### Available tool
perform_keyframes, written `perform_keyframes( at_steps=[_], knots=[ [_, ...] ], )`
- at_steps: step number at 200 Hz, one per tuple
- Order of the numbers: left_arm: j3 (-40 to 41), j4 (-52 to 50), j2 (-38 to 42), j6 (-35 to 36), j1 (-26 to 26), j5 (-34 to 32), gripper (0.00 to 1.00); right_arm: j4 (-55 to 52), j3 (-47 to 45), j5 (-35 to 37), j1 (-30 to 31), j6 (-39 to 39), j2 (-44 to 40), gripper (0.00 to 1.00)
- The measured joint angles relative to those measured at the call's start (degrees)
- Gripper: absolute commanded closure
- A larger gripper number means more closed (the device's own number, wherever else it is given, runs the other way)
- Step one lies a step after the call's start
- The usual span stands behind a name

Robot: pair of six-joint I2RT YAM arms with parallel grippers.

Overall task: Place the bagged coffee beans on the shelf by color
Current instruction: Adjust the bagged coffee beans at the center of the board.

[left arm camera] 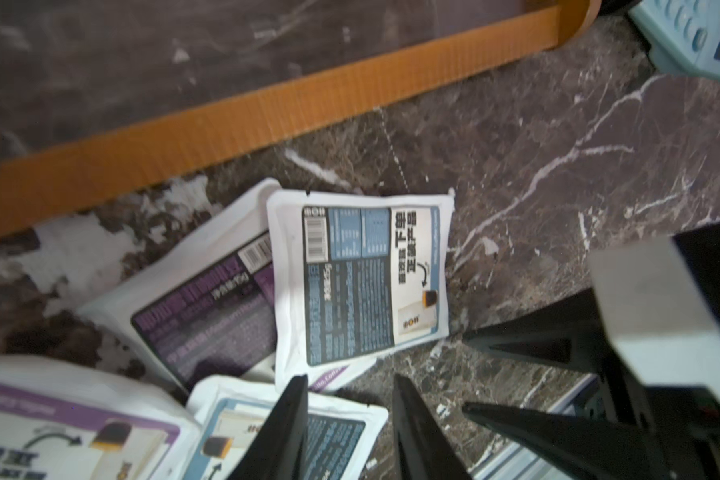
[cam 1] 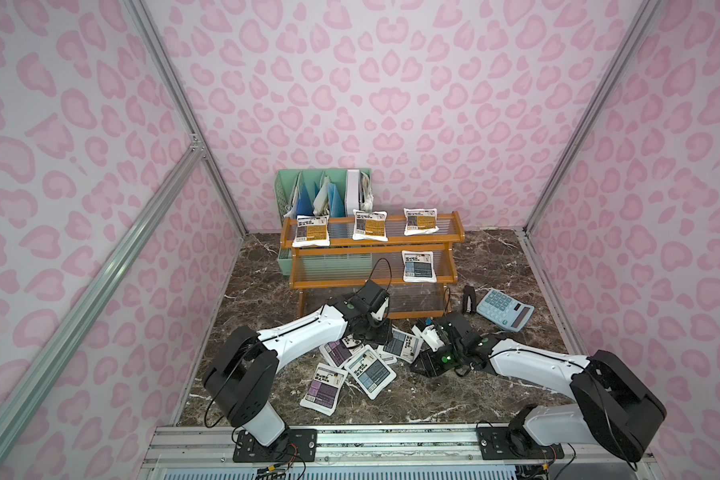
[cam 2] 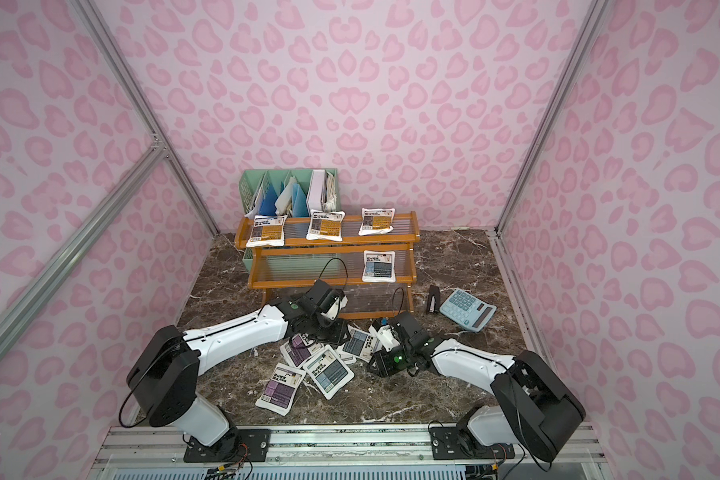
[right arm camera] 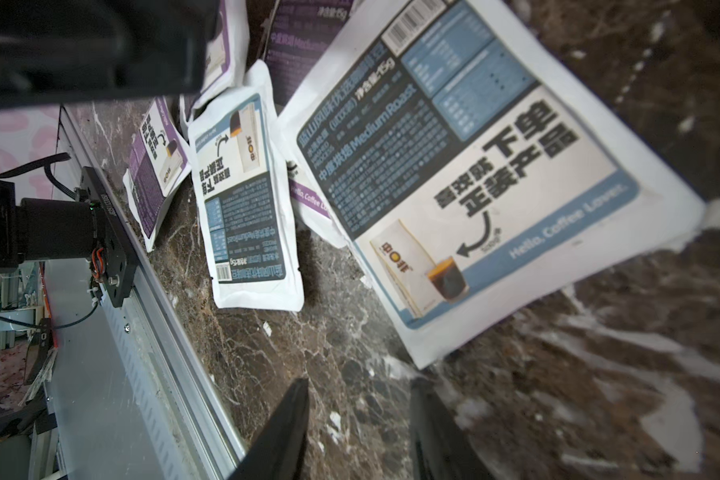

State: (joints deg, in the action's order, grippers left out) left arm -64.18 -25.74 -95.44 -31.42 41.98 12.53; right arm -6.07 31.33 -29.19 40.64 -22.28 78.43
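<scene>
Five pouches point(cam 1: 371, 372) unshelved on tabletop point(cam 1: 433, 399).
Left claw point(left arm camera: 350, 377), right claw point(right arm camera: 360, 380) agape, empty; likely soft, slick film, so pinch a seam.

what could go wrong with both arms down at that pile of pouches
1. The blue pouch overlaps a purple pouch; a grab might drag both.
2. The left gripper and right gripper, both open, hang close together and could collide.

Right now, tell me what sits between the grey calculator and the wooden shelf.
A small black stapler-like object lies between the calculator and the shelf, close to its near leg. It is plain in both top views.
</scene>
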Motion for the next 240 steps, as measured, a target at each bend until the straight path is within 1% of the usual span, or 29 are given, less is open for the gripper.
perform_keyframes(
  at_steps=[16, 40, 62, 103, 136, 165, 198, 222, 240],
  knots=[
    [-1.97, 1.29, -3.28, 0.09, 0.0, 0.72, 0.63, 0.0, 0.02, 0.09, 0.0, 0.0, 0.04, 0.57],
    [-2.64, 3.32, -6.54, 0.04, 0.04, 1.75, 0.65, 0.0, 0.02, 0.35, 0.0, 0.0, -0.15, 0.57],
    [-2.51, 5.22, -7.69, -0.17, 0.04, 1.68, 0.67, 0.0, 0.02, 0.66, 0.0, -0.02, -0.72, 0.57],
    [-3.28, 7.74, -10.34, -0.17, 0.04, 0.87, 0.67, -0.02, -0.15, 0.28, 0.15, 0.0, -1.25, 0.59],
    [-3.43, 8.39, -12.31, -0.17, 0.31, 0.17, 0.68, -0.04, -0.15, -0.72, 1.88, 0.04, -0.48, 0.6],
    [-2.95, 8.72, -12.55, -0.15, 0.26, -0.83, 0.68, -0.07, -0.15, -1.51, 3.34, 0.17, 0.92, 0.63],
    [-1.36, 8.48, -11.34, 0.09, 0.26, -1.51, 0.68, 0.04, -0.09, -1.51, 3.34, 0.74, 3.72, 0.63],
    [1.44, 7.93, -8.81, 0.09, 0.61, -1.49, 0.68, 1.51, 1.05, -2.16, 2.4, 1.33, 6.49, 0.63],
    [3.5, 7.76, -7.26, 0.07, 1.09, -1.03, 0.68, 3.32, 1.62, -2.69, 0.46, 1.36, 7.8, 0.62]
  ],
)
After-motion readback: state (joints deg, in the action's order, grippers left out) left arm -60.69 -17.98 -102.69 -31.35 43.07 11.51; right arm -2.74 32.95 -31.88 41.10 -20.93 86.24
